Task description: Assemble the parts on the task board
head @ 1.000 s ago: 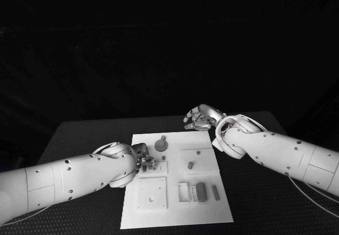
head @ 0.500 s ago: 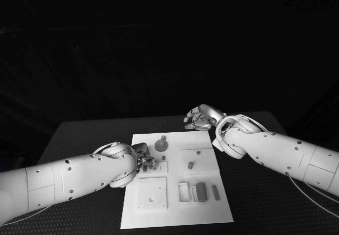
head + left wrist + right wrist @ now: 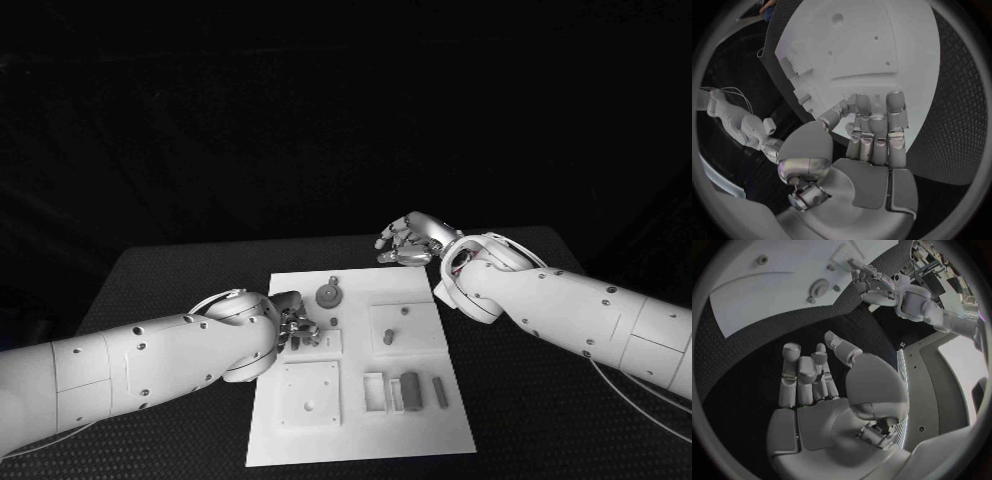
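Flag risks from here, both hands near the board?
1. The left robot hand hovers low over the task board, close to a small peg; a slight sweep could knock it.
2. The right robot hand sits beyond the board's far edge, holding nothing; reaching in could brush the round part.

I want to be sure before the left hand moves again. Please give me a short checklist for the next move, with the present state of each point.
1. Left hand over the task board: ok, above its left side.
2. Left hand free of any part: ok, the wrist view shows flat fingers and nothing in them.
3. Right hand clear of the work: ok, beyond the board's far edge.
4. Right hand empty: ok.
5. Round part lying free on the board: ok.
6. Exact slot beneath the left hand: cannot tell.
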